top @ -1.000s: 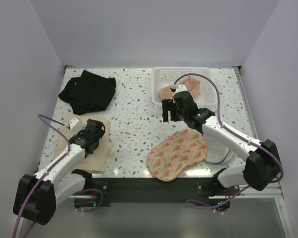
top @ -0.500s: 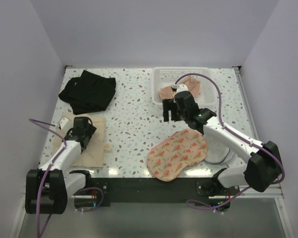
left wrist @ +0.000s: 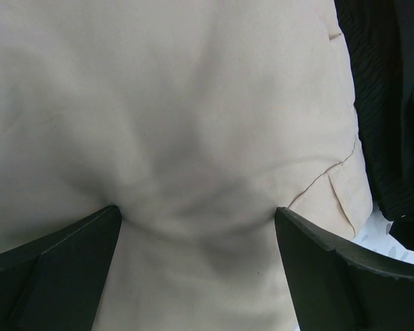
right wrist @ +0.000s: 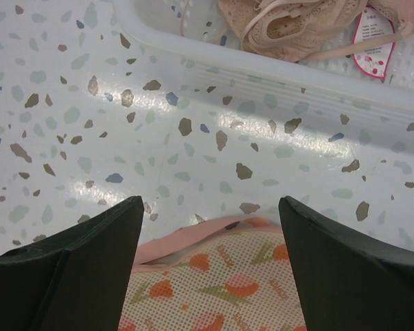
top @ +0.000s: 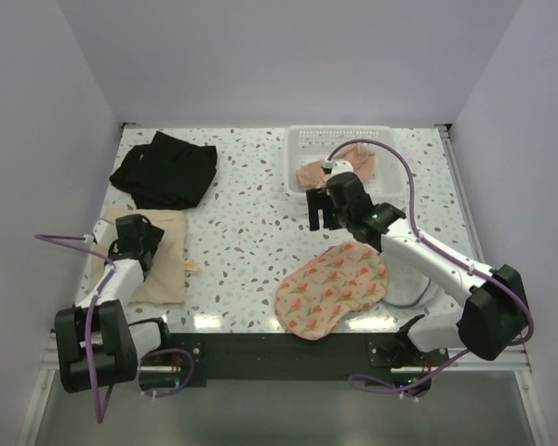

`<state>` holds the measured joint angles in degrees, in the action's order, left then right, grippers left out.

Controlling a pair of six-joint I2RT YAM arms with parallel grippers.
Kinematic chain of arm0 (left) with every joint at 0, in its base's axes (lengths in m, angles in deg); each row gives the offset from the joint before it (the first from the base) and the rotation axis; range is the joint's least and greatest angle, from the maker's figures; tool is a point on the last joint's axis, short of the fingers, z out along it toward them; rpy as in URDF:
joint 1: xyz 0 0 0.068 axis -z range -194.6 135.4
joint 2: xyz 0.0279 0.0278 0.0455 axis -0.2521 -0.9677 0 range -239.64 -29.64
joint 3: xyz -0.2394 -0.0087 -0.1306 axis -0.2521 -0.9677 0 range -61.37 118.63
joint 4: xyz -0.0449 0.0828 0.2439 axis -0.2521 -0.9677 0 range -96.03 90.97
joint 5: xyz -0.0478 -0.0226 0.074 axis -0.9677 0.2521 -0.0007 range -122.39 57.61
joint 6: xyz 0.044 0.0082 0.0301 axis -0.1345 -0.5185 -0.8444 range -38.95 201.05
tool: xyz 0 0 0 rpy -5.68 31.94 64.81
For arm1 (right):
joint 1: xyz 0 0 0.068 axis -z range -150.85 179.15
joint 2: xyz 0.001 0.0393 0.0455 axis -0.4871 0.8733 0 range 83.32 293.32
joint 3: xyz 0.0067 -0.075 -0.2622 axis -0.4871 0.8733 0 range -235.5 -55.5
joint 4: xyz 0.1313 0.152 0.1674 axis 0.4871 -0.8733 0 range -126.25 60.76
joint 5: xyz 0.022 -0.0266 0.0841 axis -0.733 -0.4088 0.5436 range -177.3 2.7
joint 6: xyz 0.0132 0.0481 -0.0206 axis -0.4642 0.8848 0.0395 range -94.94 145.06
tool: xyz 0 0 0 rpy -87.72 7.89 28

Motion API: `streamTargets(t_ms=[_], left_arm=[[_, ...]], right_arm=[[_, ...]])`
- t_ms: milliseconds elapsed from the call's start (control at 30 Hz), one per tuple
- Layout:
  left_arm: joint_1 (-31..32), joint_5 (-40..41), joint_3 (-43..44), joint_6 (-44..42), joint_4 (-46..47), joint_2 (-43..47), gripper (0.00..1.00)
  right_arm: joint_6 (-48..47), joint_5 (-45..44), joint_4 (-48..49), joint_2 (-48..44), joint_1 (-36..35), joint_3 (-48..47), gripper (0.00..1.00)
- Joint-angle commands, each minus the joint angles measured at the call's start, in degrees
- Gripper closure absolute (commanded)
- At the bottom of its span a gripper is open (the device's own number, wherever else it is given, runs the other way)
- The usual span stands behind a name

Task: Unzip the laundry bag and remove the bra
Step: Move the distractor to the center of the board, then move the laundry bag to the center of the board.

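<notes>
The laundry bag [top: 333, 288], peach mesh with an orange flower print, lies flat near the table's front edge. Its pink-edged far end [right wrist: 193, 238] shows low in the right wrist view. My right gripper [top: 321, 212] hangs open above the bare table between the bag and the basket, nothing between its fingers [right wrist: 211, 200]. A beige lace bra [top: 339, 169] with a pink tag lies in the white basket [top: 302, 139]; it also shows in the right wrist view [right wrist: 297, 24]. My left gripper [top: 130, 237] is open at the far left, its fingertips resting on a beige cloth [left wrist: 193, 103].
A black garment [top: 165, 170] is heaped at the back left, its edge showing beside the beige cloth [left wrist: 393, 103]. The beige cloth [top: 163, 265] lies flat along the left edge. A white item [top: 411, 286] sits against the bag's right side.
The left arm has swung left and drawn back toward the table's left edge, and the beige cloth under it has shifted. The right arm has barely moved.
</notes>
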<state>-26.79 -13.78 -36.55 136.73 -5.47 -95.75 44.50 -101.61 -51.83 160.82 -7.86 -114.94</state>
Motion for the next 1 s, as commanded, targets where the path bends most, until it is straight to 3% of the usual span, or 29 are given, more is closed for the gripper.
streamTargets(t_ms=[0,267,467,667,800,967], left_arm=[[-1.2,-1.6,-0.8,-3.2,-2.7,-0.3,0.0],[1.7,1.2,-1.2,-6.9,-4.9,15.7,0.09],[9.9,8.1,4.6,-8.6,-11.7,18.8,0.09],[11.3,0.0,7.9,-16.5,-9.5,19.4,0.07],[11.7,-11.2,9.0,-20.9,-6.4,15.8,0.08],[19.4,-15.4,8.6,-22.2,-0.7,11.2,0.09]], right_arm=[[1.9,-4.7,-1.3,-3.8,-0.2,2.0,0.16],[5.4,-13.9,-2.3,-10.2,-0.2,8.7,0.16],[5.1,-13.3,-5.8,-10.4,-0.1,9.6,0.14],[10.2,-10.5,-14.6,-10.3,-0.2,8.6,0.14],[13.9,-4.8,-17.6,-12.2,-0.2,10.3,0.15],[17.4,-1.0,-17.8,-14.4,-0.2,16.2,0.17]])
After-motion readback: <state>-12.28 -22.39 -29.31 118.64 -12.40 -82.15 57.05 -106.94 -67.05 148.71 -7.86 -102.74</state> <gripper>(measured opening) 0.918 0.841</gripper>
